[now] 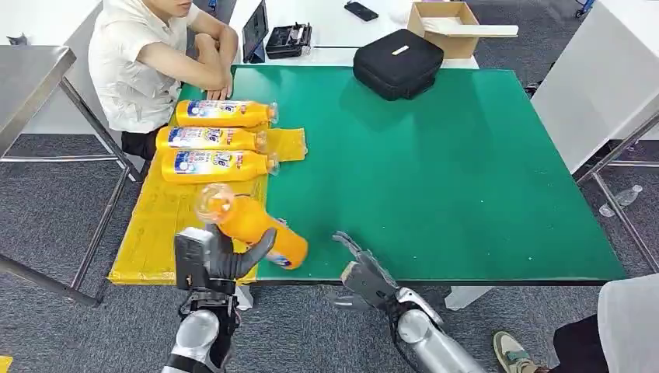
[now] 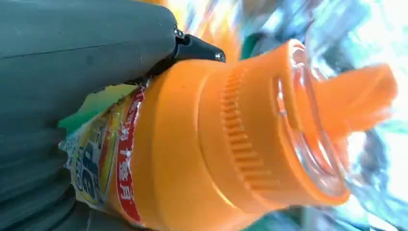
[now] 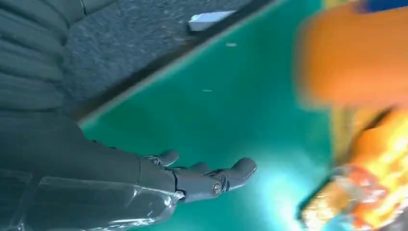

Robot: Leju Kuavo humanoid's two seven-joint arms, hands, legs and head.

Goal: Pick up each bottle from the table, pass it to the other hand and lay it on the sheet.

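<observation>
Left hand (image 1: 221, 260) at the near-left corner of the green-covered table (image 1: 466, 171), fingers wrapped around the body of an orange plastic bottle with a clear cap (image 1: 252, 224); bottle tilted, cap end raised toward the yellow sheet (image 1: 155, 225), base pointing toward the right hand. In the left wrist view, thick grey thumb (image 2: 72, 53) pressed against the labelled body of the orange bottle (image 2: 202, 144), ribbed collar and clear cap projecting beyond the fingertips. Right hand (image 1: 364, 272) at the near table edge, fingers (image 3: 211, 178) spread and holding nothing, near the bottle's base but apart from it. Beyond the left hand's fingers, three more orange bottles with blue-and-white labels (image 1: 214, 140) lying side by side on the yellow sheet, caps pointing toward the table's middle. Far from both hands: seated person in a white shirt (image 1: 148, 62), black zipped case (image 1: 398, 62), open cardboard box (image 1: 447, 27).
</observation>
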